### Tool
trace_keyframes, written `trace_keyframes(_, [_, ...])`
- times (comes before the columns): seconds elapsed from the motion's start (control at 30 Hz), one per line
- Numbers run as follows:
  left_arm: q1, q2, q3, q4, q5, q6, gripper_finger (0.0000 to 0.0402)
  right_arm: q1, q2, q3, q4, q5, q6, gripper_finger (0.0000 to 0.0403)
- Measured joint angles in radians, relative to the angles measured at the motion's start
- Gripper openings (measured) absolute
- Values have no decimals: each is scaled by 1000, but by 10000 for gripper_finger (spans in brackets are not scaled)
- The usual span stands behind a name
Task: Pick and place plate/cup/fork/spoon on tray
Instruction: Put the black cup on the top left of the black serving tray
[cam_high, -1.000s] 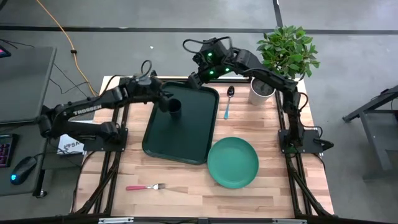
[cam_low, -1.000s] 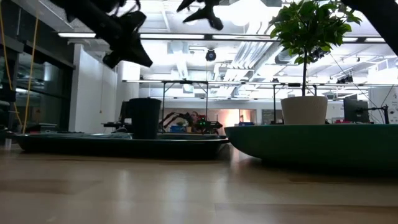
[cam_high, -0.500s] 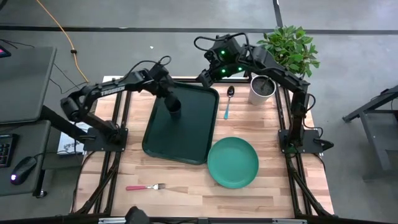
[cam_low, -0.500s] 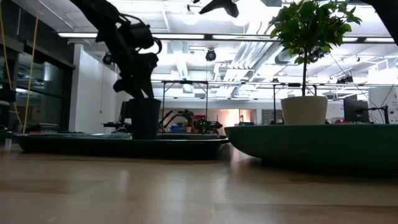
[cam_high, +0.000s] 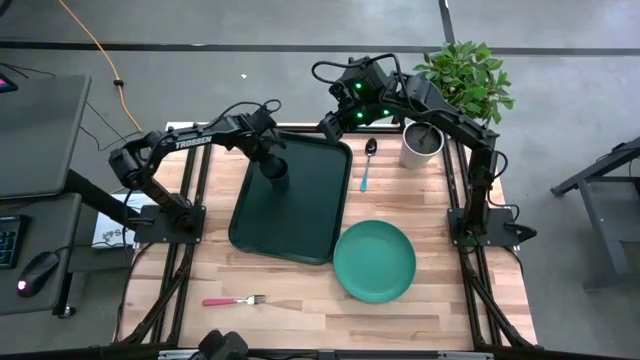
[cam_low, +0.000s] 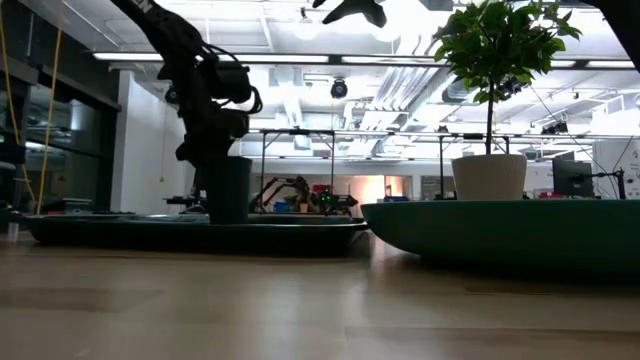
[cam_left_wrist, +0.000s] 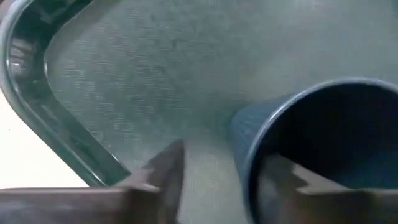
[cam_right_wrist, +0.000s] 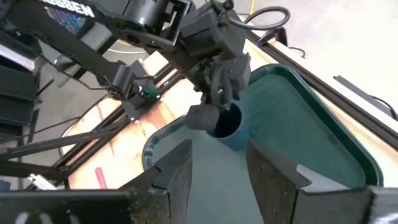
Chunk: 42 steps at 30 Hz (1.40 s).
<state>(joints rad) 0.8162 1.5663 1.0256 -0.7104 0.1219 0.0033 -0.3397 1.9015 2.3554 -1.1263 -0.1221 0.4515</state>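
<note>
The dark cup (cam_high: 280, 176) stands upright on its base in the far left part of the dark green tray (cam_high: 300, 220). My left gripper (cam_high: 272, 160) is down over the cup's rim, open, with one finger inside the cup and one outside. My right gripper (cam_high: 328, 127) hovers open above the tray's far right corner, nothing between its fingers. The blue-handled spoon (cam_high: 366, 166) lies on the table right of the tray. The teal plate (cam_high: 374, 261) lies flat by the tray's near right corner. The pink-handled fork (cam_high: 232, 300) lies near the table's front edge. My left gripper straddles the cup's wall (cam_left_wrist: 244, 163) at the rim from above, fingers pointing down. The outer finger (cam_left_wrist: 166, 177) stands apart from the wall. Whether the inner finger (cam_left_wrist: 283, 180) touches the wall, I cannot tell. The cup stands upright on the tray.
A white pot with a green plant (cam_high: 422, 145) stands at the table's far right, close to the spoon. The tray's near half is bare, and bare wood shows between the fork and the plate.
My left gripper has come down from above the tray's far left onto the cup, its fingers now around the rim. The cup has stayed in place. My right gripper has shifted a little toward the table's right edge.
</note>
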Motion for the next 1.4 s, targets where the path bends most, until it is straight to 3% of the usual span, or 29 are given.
trace_keyframes(0.13, [0, 0, 0, 21, 0, 8, 21, 0, 0, 0, 0, 13, 0, 140])
trace_keyframes(0.3, [46, -9, 52, 41, -63, 55, 4, 0, 0, 0, 0, 21, 0, 140])
trace_keyframes(0.5, [146, 42, 201, 40, -97, 113, 1, 0, 0, 0, 1, 44, 13, 140])
trace_keyframes(0.67, [206, 167, 296, -115, -61, 104, 1, 0, 0, 0, 1, 48, 19, 140])
trace_keyframes(0.93, [234, 248, 303, -154, -17, 54, 0, 6, 0, 0, 1, 89, 19, 140])
trace_keyframes(1.17, [234, 236, 300, -140, -63, 52, 1, 9, 0, 0, 1, 96, 19, 140])
trace_keyframes(1.4, [229, 236, 299, -140, -66, 52, 31, 9, 0, 0, 1, 96, 19, 140])
